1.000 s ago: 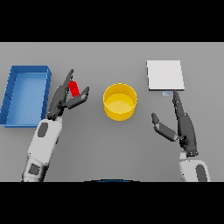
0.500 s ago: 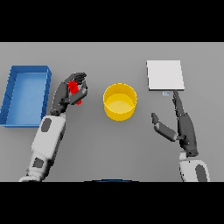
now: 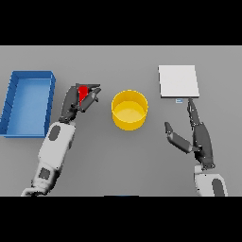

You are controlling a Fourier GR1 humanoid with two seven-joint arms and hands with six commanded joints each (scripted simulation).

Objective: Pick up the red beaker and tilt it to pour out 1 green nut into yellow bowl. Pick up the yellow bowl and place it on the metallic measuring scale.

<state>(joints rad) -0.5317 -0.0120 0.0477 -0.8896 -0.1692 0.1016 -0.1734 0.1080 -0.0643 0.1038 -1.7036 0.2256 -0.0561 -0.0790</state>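
With our left hand (image 3: pixel 78 101) clamped round the red beaker (image 3: pixel 82 92), we hold it to the left of the yellow bowl (image 3: pixel 129 109); our right hand (image 3: pixel 198 137) rests open.

1. Lighting is even and moderately bright across the grey table (image 3: pixel 142 160).
2. Shadows are faint; the light source probably sits overhead.
3. No glare.
4. Small details appear soft; edges look undistorted.
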